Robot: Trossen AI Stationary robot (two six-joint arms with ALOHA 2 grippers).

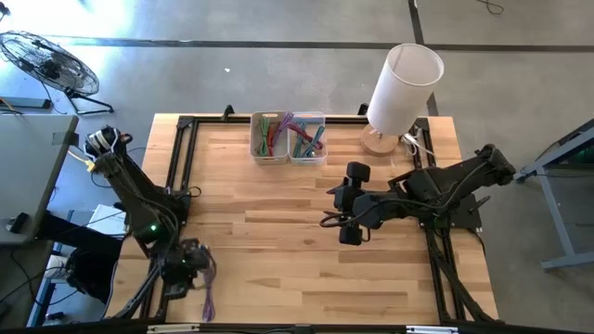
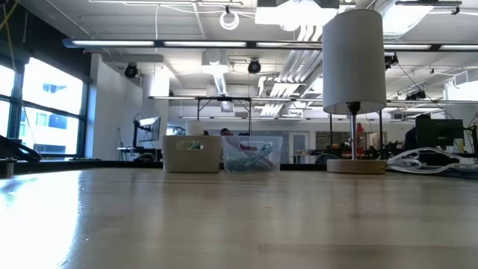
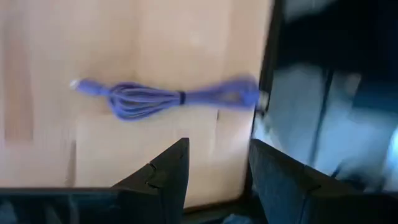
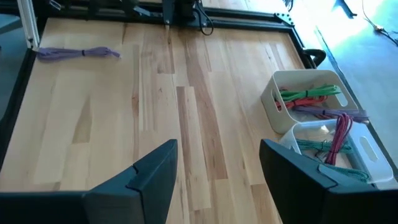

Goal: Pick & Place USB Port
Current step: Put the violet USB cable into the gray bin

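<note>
purple cable [image 3: 161,97] on table edge, left hand [image 3: 214,168] open above

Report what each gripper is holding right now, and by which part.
Nothing is held. The left gripper is open above the purple cable, which lies loose on the table. The right gripper is open over bare wood.

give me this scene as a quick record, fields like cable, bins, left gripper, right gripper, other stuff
cable: purple bundle, coiled, lying at the table's front left corner
bins: two side by side at the table's back edge, holding coloured cables
left gripper: open, empty, above the cable
right gripper: open, empty, over mid table, facing the table's left side
lamp: white shade, at the back right of the table
task state: cable not yet picked up
</note>
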